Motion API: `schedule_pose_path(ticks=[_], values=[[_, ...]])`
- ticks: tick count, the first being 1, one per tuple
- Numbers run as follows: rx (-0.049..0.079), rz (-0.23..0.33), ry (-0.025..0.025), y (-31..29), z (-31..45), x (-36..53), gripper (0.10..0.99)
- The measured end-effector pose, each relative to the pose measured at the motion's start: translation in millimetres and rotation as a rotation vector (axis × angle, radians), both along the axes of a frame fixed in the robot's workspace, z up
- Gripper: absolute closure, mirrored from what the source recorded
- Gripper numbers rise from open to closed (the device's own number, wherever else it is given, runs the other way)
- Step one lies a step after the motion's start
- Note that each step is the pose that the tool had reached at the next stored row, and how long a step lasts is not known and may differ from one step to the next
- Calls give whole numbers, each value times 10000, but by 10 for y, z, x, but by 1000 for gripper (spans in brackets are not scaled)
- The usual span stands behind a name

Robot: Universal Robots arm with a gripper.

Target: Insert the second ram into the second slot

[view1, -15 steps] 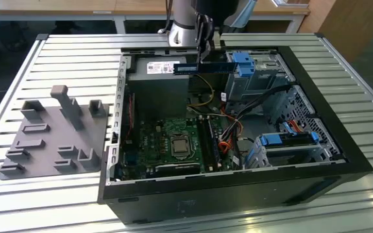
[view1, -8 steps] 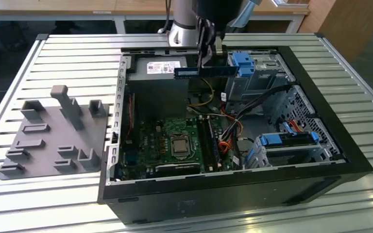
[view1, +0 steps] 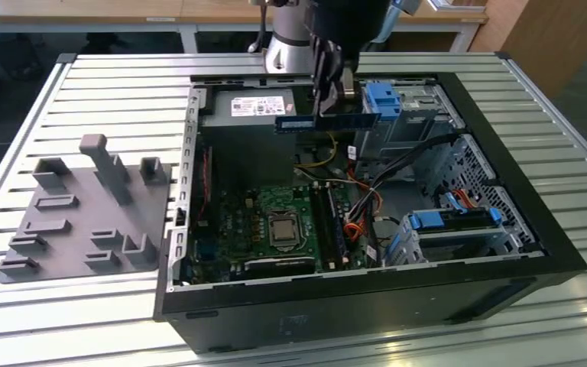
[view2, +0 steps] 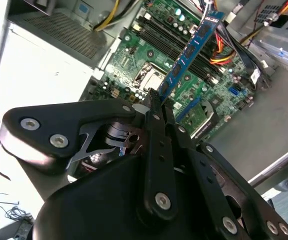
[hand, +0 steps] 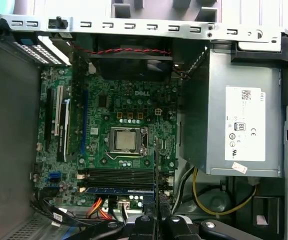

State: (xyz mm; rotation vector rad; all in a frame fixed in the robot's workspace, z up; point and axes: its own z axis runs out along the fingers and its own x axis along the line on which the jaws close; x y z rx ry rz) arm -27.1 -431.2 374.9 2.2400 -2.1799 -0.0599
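Starting at the exterior view's left, you have a grey fixture block (view1: pixel 79 206) with upright posts lying on the slatted metal table (view1: pixel 120 76). Behind the table, wooden desks (view1: pixel 120 11) run across the back of the room.

Moving toward the middle, the open black computer case (view1: pixel 375 306) lies on its side on the slats. Its green motherboard (view1: pixel 273 225) faces up and its silver power supply (view1: pixel 257 107) sits at the far end.

Your gripper (view1: pixel 336 115) hangs over that far end, its fingers (view2: pixel 156 102) pressed together on the second ram (view1: pixel 329 121). In the exterior view the stick is level in the air, just above the power supply's edge. It is well apart from the memory slots (hand: pixel 116 175) on the board. In the second wrist view it reaches out from the fingers over the motherboard. In the first wrist view, a blue strip (hand: pixel 116 190) lies alongside the dark slots.

Further right you see the blue drive-bay latches (view1: pixel 384 99) inside the case. Beyond the table's right corner stands a wooden panel (view1: pixel 549 30).
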Motion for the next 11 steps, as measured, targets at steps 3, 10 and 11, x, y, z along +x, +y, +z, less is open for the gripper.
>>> schedule_pose_path(ticks=[3,10,11], values=[[-5,0,0,-67,0,0,949],[-44,-160,1,-173,-4,-1,949],[-46,-323,1,-173,-5,-1,949]])
